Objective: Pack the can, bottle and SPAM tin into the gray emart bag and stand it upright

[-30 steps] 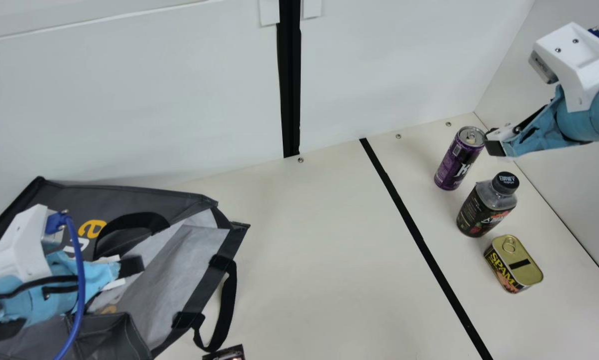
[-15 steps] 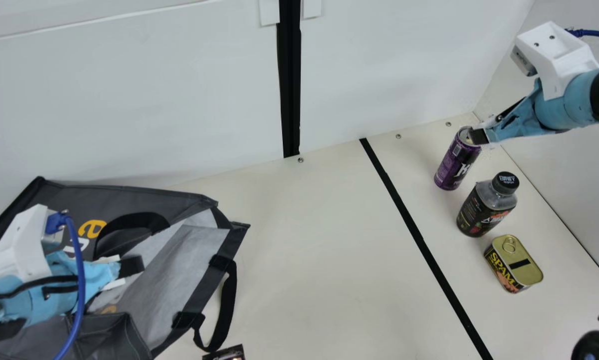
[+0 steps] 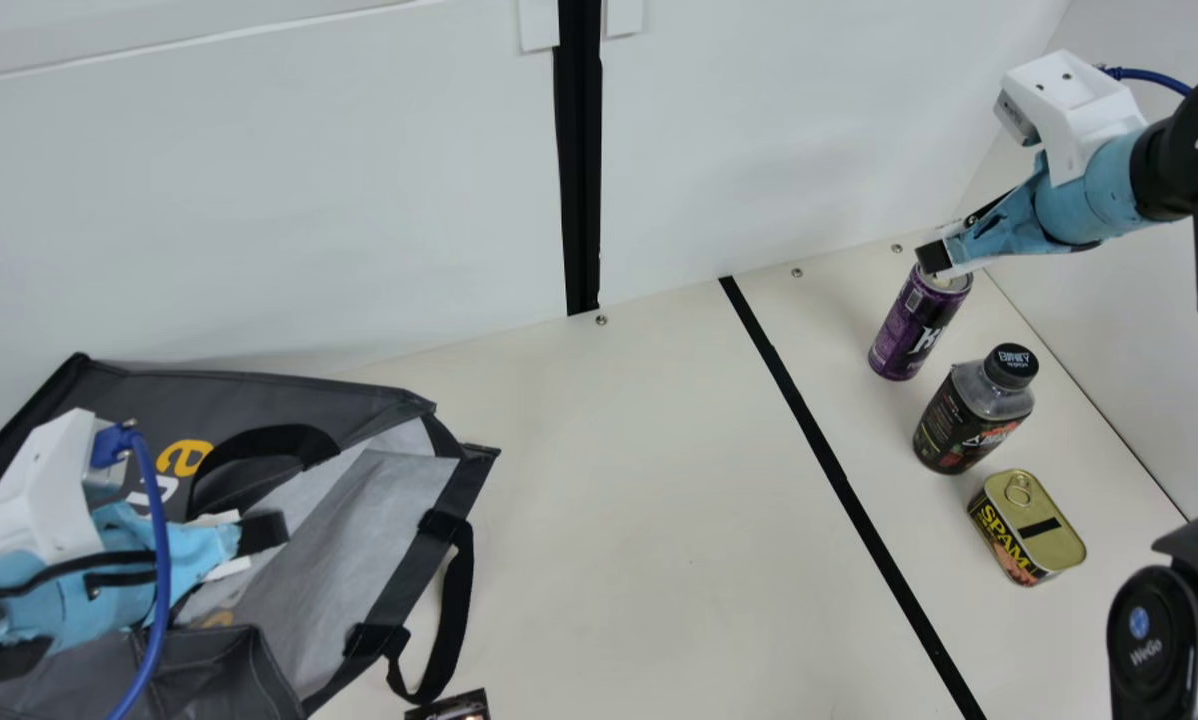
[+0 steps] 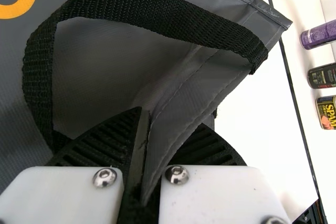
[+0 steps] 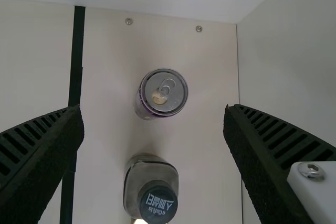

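While the clock is read on the main view's face, 12 at its top, the white wall spans the 12 o'clock side and the cream table runs from its foot down to 6.

Gray emart bag: lies on its side at 8 o'clock, mouth turned toward about 4, pale lining exposed; one black strap handle loops out beyond the mouth onto the table.

Left gripper: at 8 o'clock, at the bag's mouth. Fingers closed, with a fold of the bag's gray edge pinched between them, per the left wrist view.

Right gripper: between 2 and 3 o'clock, over the can's top. In the right wrist view, the right gripper has its fingers spread wide, nothing held. Contact with the can's rim: cannot tell.

Bottle: upright, dark label, black cap, just past 3 o'clock, right of the black tape line.

Can: purple, upright, just short of 3 o'clock overall; near the bottle, on its 11 o'clock side, the two apart.

SPAM tin: nearly 4 o'clock overall, and toward 5 from the bottle, not touching it. Sits flat, gold ring-pull lid up.
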`<state>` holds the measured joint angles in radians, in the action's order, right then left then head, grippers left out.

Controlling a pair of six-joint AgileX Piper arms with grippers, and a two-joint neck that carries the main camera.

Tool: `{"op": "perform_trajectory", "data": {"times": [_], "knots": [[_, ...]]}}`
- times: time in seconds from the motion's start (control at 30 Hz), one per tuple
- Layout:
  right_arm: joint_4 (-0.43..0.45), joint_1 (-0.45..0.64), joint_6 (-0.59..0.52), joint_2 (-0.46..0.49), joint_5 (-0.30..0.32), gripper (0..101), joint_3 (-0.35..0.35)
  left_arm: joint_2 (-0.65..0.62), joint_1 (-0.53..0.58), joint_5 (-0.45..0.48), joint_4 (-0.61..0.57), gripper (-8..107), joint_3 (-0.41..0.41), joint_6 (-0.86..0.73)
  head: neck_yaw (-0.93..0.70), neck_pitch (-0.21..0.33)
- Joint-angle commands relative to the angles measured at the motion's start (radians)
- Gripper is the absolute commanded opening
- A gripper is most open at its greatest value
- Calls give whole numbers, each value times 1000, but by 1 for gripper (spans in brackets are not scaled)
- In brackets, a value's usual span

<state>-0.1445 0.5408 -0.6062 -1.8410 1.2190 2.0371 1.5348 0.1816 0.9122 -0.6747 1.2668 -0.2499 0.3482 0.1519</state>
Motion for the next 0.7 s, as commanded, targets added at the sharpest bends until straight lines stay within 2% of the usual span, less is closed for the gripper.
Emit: {"op": "perform_trajectory", "data": {"times": [0.0,0.33,0.67], "knots": [[2,3,-1,-27,1,95,16,0,0,0,0,-8,0,0,1,23],[4,14,-13,-130,1,95,76,0,0,0,0,-8,0,0,1,23],[-18,15,-15,-201,1,95,83,0,0,0,0,-8,0,0,1,23]]}}
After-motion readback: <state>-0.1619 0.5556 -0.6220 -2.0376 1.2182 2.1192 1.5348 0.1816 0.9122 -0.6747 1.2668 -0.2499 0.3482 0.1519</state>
